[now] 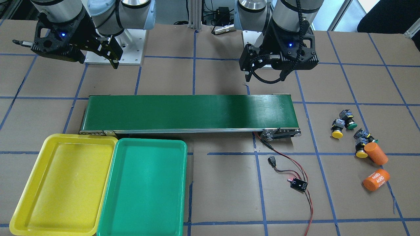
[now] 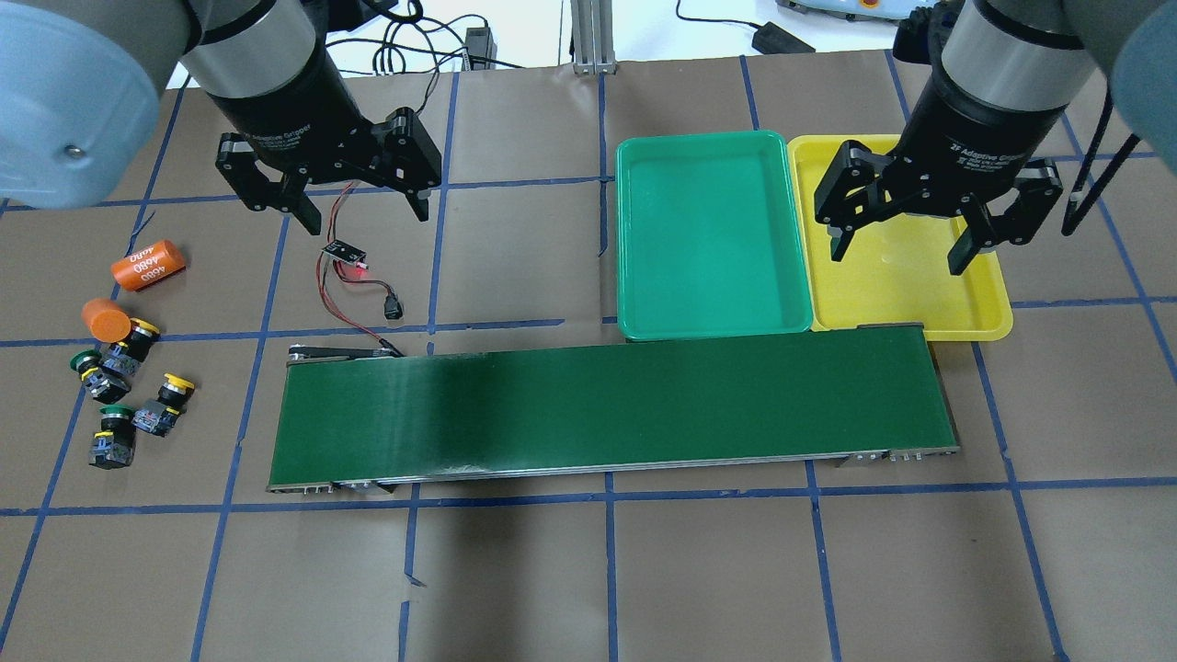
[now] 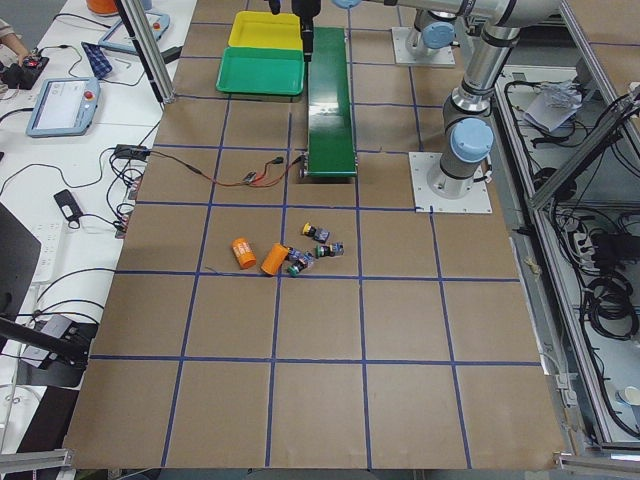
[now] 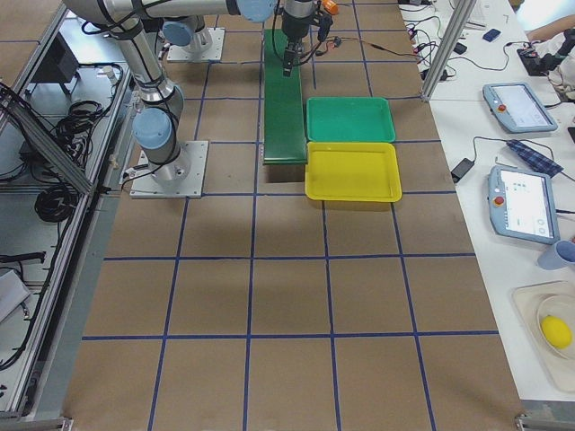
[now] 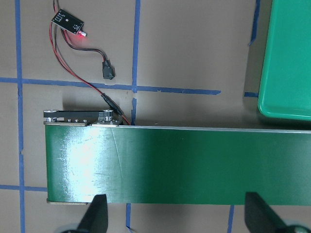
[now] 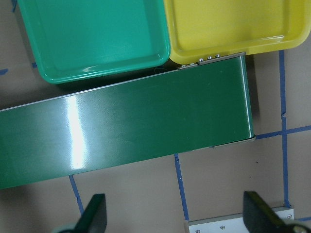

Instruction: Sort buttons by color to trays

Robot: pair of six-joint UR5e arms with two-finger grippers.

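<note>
Left claw (image 2: 363,216): wide open, gripping nothing, hanging near the wired end of the conveyor belt (image 2: 607,409).
Right claw (image 2: 897,257): wide open, likewise gripping nothing, near the belt's other end.
Buttons (image 1: 337,129): four clustered on the counter (image 2: 736,570) beyond the wired end — two yellow caps, two green — one just beside an orange cylinder (image 1: 375,153).
Trays: yellow tray (image 2: 906,308) and green tray (image 2: 708,230) side by side against the belt, well apart from the buttons.

You have four buttons on the bench (image 2: 717,570): two yellow buttons (image 2: 177,384) and two green buttons (image 2: 114,414). Count two orange cylinders (image 2: 148,265), one yellow tray (image 2: 975,331), one green tray (image 2: 713,328), one conveyor belt (image 2: 607,409), and two hands, the left hand (image 2: 365,221) and the right hand (image 2: 897,259).
</note>
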